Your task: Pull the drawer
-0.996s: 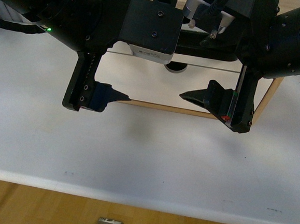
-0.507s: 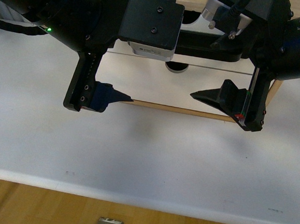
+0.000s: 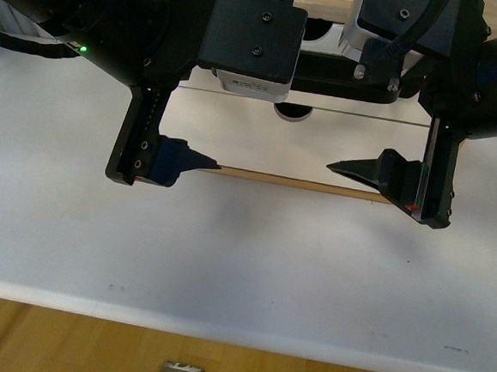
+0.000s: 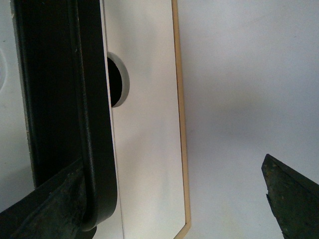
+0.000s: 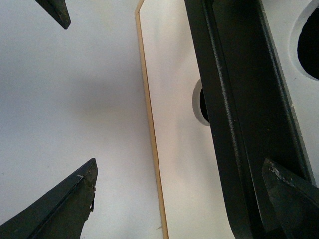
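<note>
two claws, both mine, both spread wide and holding nothing. the drawer (image 3: 320, 149) lies at twelve o'clock on the white table (image 3: 226, 253), with its black bar handle (image 3: 335, 76) along the far rim by the half-round notch (image 3: 293, 112). the bar sits under one finger each of my left claw (image 4: 172, 162) and my right claw (image 5: 179, 162). i judge this the lining-up step. next i must pinch the bar squarely, then draw toward six o'clock. since a second ago my right claw has slid toward three o'clock, while the left has stayed.
</note>
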